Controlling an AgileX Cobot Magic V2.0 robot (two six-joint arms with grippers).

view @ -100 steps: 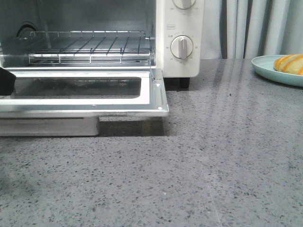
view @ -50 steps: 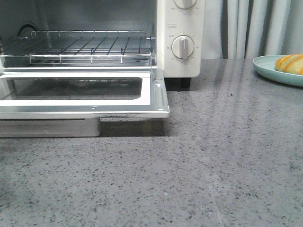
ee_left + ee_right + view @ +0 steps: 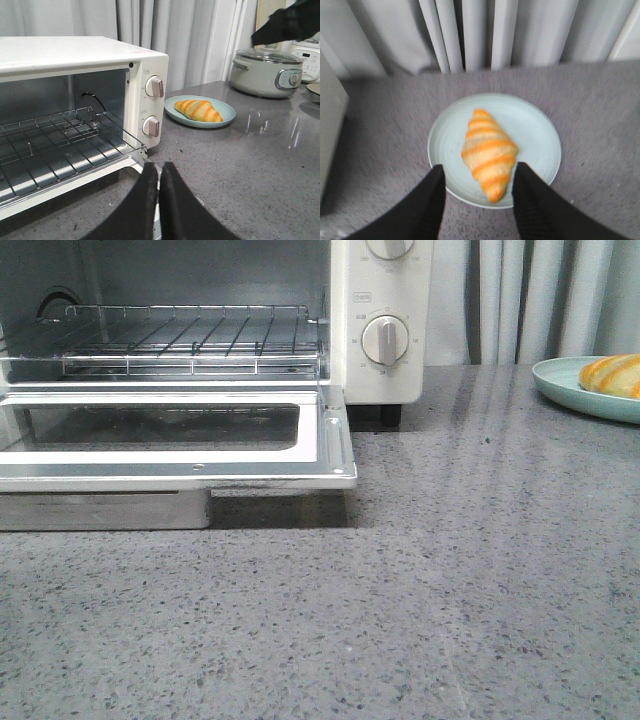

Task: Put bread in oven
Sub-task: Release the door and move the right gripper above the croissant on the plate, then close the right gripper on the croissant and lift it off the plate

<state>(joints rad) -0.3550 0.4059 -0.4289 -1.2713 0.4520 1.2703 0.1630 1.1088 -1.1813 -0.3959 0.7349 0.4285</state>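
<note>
Front view: oven (image 3: 378, 320) with door (image 3: 175, 445) folded flat and rack (image 3: 190, 340) bare, bread (image 3: 612, 373) cut off at the edge on a plate (image 3: 560, 380), no gripper in sight. Left wrist view alone: left gripper (image 3: 159, 200) clenched on nothing, fingers pressed together, poised over the door's corner, oven just beyond, bread (image 3: 199, 110) well apart past the dials, a pot (image 3: 265, 72) further along the worktop (image 3: 260, 165). Right wrist view alone, blurred: right gripper (image 3: 477, 200) spread wide, released, bread (image 3: 489, 153) on its plate (image 3: 540, 135) lying between and just beyond the fingertips, contact impossible to tell.
</note>
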